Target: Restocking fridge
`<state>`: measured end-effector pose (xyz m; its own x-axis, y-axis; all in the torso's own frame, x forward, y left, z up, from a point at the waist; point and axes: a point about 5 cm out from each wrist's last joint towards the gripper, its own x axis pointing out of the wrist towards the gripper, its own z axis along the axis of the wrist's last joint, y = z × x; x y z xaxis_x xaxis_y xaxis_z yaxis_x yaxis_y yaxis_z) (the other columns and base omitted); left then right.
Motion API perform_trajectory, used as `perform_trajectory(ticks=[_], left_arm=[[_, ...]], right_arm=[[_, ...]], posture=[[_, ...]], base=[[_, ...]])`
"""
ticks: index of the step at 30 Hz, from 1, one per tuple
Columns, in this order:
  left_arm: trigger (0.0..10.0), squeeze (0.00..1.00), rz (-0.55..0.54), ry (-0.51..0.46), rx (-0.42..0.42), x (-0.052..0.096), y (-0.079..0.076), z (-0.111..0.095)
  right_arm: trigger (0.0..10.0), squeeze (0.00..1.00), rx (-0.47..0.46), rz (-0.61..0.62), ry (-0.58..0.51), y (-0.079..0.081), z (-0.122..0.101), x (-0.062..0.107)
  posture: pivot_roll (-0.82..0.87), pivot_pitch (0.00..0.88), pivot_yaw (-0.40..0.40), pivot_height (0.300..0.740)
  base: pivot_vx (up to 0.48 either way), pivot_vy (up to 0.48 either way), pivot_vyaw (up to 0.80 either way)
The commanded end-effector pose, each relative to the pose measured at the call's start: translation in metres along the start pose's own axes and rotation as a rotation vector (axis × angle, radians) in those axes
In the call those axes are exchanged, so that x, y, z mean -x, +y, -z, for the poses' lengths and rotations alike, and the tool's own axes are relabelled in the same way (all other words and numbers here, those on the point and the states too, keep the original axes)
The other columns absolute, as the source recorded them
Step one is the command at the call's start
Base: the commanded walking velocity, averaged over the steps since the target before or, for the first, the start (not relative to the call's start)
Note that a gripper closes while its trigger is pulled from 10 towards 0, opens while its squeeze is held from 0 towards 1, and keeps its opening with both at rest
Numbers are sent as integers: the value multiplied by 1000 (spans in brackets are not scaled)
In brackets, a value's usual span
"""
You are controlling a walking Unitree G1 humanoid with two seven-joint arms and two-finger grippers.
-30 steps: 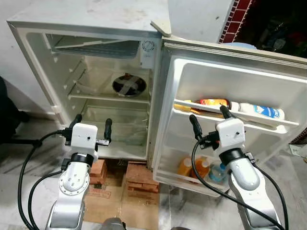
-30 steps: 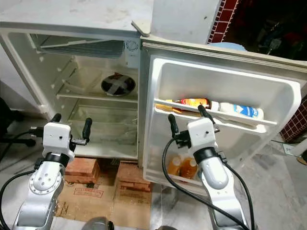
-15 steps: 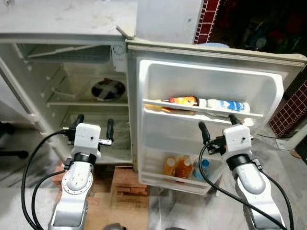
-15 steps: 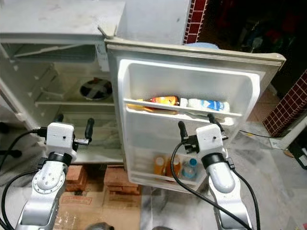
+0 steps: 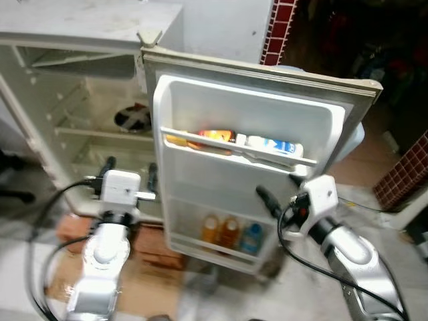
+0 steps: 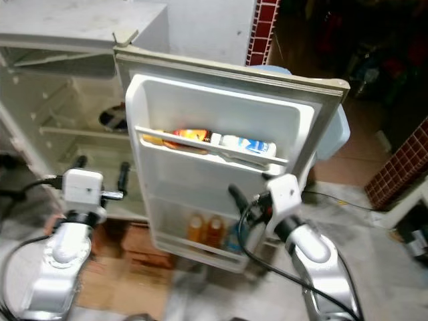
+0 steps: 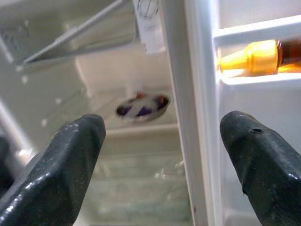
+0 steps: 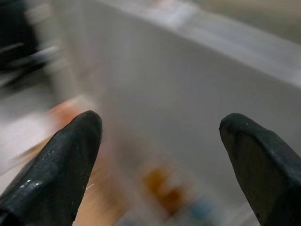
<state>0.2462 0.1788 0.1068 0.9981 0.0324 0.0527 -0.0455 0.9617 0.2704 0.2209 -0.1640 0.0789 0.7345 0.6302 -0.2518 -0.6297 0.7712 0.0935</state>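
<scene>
The right gripper (image 5: pixel 279 200) hangs spread wide and empty just in front of the fridge door (image 5: pixel 200 107); above its fingers the bottles (image 5: pixel 251 143) lie on the upper rack, below them more stand on the lower shelf (image 5: pixel 227 231). The left gripper (image 5: pixel 128 175), also wide and empty, faces the bowl (image 7: pixel 141 104). A clumsy swing risks knocking the door or dislodging a bottle

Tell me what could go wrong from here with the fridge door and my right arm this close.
The right gripper, open and holding nothing, sits right against the open fridge door; a bump could swing it and jostle the bottles lying on the upper door shelf or the bottles in the lower door bin. The right arm's cable loops near that bin and might snag. The views are blurred, so spacing is hard to judge.
</scene>
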Motion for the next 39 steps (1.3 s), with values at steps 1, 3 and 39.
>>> perform_trajectory(ticks=[1, 3, 39], left_arm=[[10000, 0, 15, -26, 12, -3, -4, -6], [10000, 0, 18, -24, 10, -3, -4, -6], [10000, 0, -84, 39, 28, -3, 6, -2]], right_arm=[[10000, 0, -16, -89, -7, 3, -8, 1], [10000, 0, -18, -194, 64, 6, -1, 10], [10000, 0, 281, 576, -170, -79, -66, -52]], posture=[[46, 0, -23, 740], [47, 0, -22, 740], [73, 0, -29, 740]], base=[[0, 0, 0], [0, 0, 0], [0, -315, 122]])
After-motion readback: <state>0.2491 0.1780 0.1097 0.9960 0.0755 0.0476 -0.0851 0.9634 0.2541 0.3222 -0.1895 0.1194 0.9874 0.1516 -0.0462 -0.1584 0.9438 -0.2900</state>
